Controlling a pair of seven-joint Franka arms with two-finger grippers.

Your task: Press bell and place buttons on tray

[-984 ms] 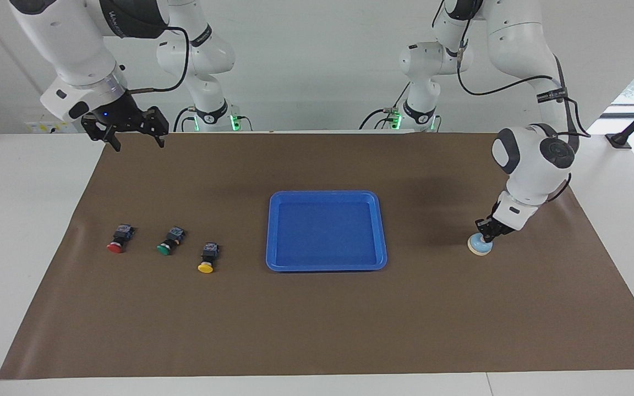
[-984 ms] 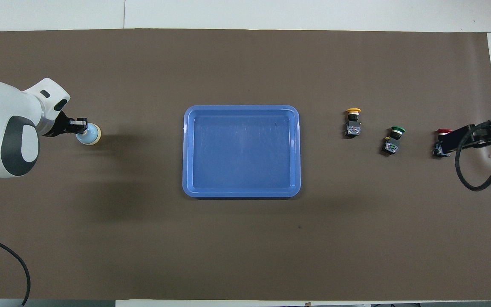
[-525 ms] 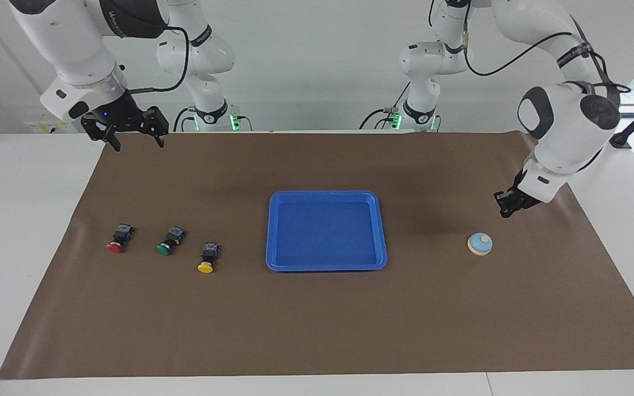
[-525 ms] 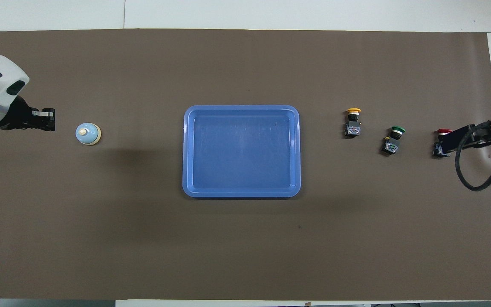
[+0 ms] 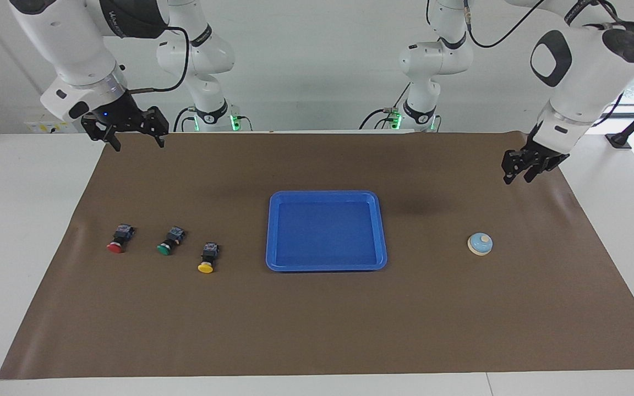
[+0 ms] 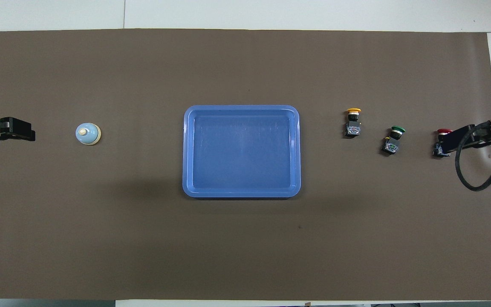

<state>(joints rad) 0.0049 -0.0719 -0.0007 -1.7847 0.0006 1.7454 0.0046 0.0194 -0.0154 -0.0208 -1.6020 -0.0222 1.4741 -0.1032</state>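
The light blue bell [image 5: 480, 243] [image 6: 88, 134] stands alone on the mat toward the left arm's end. My left gripper [image 5: 517, 179] [image 6: 30, 134] hangs open and empty in the air over the mat's end, clear of the bell. The blue tray [image 5: 326, 194] [image 6: 241, 108] lies empty at mid-table. Toward the right arm's end lie three buttons on their sides: red [image 5: 117, 241], green [image 5: 169, 242] [image 6: 394, 140], yellow [image 5: 207, 259] [image 6: 353, 123]. My right gripper [image 5: 138, 146] waits open, high over the mat's other end; in the overhead view it partly covers the red button.
A brown mat [image 5: 317, 319] covers most of the white table. A black cable loop [image 6: 475, 179] hangs from the right arm. A black mount [image 5: 619, 140] sits on the table corner at the left arm's end.
The left gripper has lifted off the bell's knob, drawn up and away toward the table's end, and opened. The bell stays in place. The right arm has not moved.
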